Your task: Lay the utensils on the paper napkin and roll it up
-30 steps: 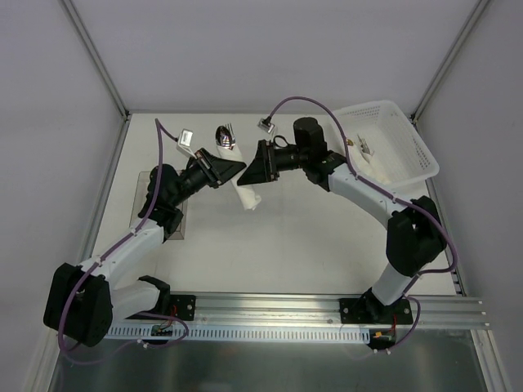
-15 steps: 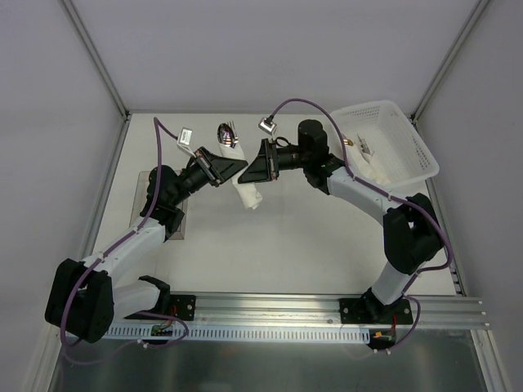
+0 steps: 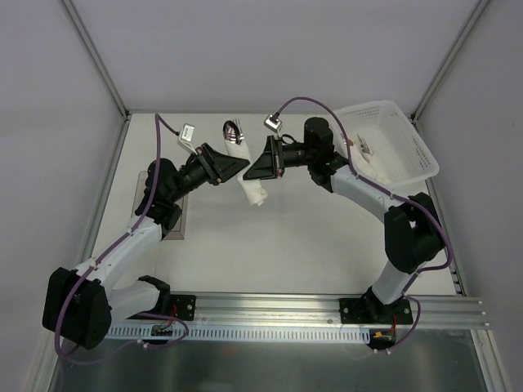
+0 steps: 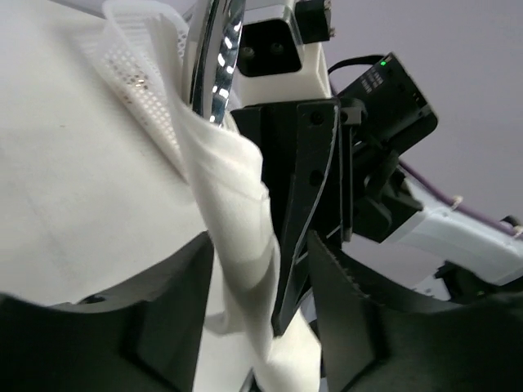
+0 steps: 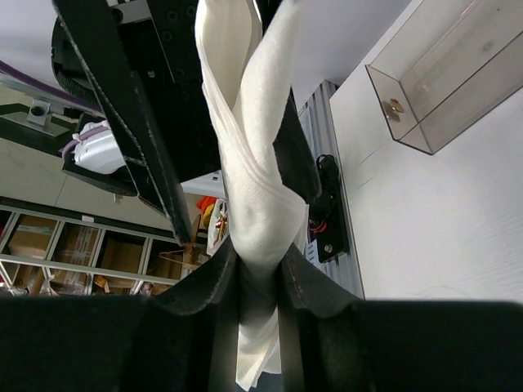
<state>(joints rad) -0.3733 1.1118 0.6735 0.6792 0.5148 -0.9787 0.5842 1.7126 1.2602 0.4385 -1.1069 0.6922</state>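
The right gripper [image 5: 260, 249] was clamped on the twisted paper napkin [image 5: 245, 163], holding the roll apparently clear of the table [image 3: 286, 237] so that it could not unwind. The utensils [image 4: 216, 65] poked from the roll's far end, wrapped inside it. The left gripper [image 4: 260, 237] straddled the roll with its jaws apart, not pinching, likely letting go so the right gripper could take the roll.

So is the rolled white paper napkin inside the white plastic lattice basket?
No, the napkin is pinched in the right gripper, well apart from the basket.
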